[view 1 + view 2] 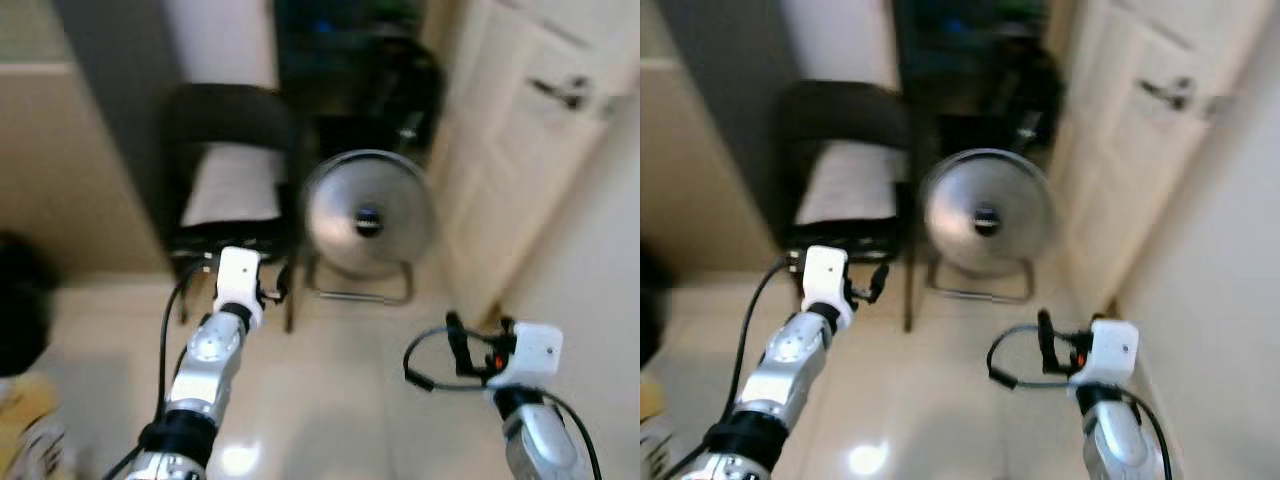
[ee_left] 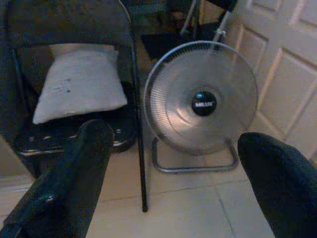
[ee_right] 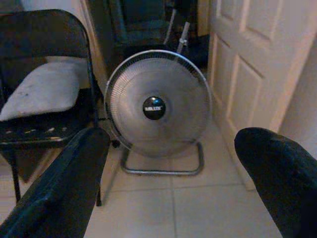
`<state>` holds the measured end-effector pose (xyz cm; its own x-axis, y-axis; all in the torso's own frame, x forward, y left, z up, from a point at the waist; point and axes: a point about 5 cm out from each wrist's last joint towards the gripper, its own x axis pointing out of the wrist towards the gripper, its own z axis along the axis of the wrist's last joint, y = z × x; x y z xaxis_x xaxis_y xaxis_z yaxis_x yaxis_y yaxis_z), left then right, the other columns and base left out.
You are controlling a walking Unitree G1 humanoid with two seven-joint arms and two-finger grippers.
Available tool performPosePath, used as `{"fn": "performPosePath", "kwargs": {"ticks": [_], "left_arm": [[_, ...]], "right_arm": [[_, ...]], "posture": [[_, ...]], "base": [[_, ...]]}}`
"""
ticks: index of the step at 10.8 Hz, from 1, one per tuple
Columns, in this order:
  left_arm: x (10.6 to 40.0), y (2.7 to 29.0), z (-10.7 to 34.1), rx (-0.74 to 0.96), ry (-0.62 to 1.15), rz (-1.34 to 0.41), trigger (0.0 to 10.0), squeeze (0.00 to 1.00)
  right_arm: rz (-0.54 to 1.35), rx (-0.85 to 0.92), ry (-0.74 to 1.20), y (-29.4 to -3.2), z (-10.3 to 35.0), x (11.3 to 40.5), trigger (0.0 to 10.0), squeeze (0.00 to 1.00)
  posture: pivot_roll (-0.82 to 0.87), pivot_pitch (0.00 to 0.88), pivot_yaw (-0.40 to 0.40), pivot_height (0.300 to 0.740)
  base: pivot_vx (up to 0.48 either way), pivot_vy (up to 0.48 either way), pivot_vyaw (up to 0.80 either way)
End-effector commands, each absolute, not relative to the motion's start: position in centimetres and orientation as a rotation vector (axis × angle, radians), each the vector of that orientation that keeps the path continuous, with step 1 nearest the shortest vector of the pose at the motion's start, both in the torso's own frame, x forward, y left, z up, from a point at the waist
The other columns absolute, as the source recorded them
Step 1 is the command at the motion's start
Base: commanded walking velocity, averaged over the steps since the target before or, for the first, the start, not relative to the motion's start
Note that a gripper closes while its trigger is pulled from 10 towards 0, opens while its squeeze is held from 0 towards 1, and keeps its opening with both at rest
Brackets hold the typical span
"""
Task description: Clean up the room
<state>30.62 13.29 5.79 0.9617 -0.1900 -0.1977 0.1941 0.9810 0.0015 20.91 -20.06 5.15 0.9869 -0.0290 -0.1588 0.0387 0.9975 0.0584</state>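
A black folding chair [image 1: 230, 115] stands ahead on the tiled floor with a white pillow [image 1: 236, 184] on its seat. To its right stands a round silver fan [image 1: 368, 216] on a metal floor stand. My left arm [image 1: 213, 350] reaches toward the chair's front edge. In the left wrist view my left gripper [image 2: 176, 141] is open and empty, facing the pillow [image 2: 79, 82] and the fan [image 2: 200, 96]. My right arm [image 1: 527, 357] is near the right wall. My right gripper [image 3: 173, 141] is open with nothing in it, facing the fan [image 3: 157, 101].
A white panelled door [image 1: 520, 130] is close on the right. A beige cabinet side [image 1: 50, 170] rises on the left. A dark blurred object [image 1: 20, 310] and something yellow [image 1: 30, 420] sit at the lower left. Dark clutter [image 1: 350, 60] lies behind the fan.
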Motion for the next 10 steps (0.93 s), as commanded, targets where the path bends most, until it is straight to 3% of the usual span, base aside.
{"fn": "performPosePath", "kwargs": {"ticks": [1,3,4,6,10], "left_arm": [[30.3,13.8,6.2,-0.006,0.148,-0.183,10.0,0.0],[28.6,16.7,8.1,0.018,-0.036,-0.204,10.0,0.0],[29.3,17.5,10.8,-0.015,-0.101,-0.196,10.0,0.0],[30.3,15.5,12.9,-0.046,-0.14,-0.243,10.0,0.0],[29.9,14.0,11.9,-0.111,-0.057,-0.325,10.0,0.0]], "right_arm": [[-0.077,0.081,0.147,-20.8,5.1,20.7,10.0,0.0],[-0.139,0.078,-0.001,-22.1,7.1,19.9,10.0,0.0],[-0.186,0.003,-0.102,-22.7,10.0,20.4,10.0,0.0],[-0.198,-0.011,-0.116,-23.2,10.7,21.7,10.0,0.0],[-0.093,0.03,-0.008,-21.4,9.6,22.8,10.0,0.0]], "posture": [[-0.21,0.0,0.022,0.74],[-0.2,0.0,0.017,0.74],[-0.18,0.0,0.005,0.74],[-0.17,0.0,-0.001,0.74],[-0.18,0.0,-0.005,0.74]], "base": [[0.0,0.0,0.0],[0.0,0.0,0.0],[0.0,0.0,0.0],[0.0,0.0,0.0],[0.0,0.0,0.0]]}}
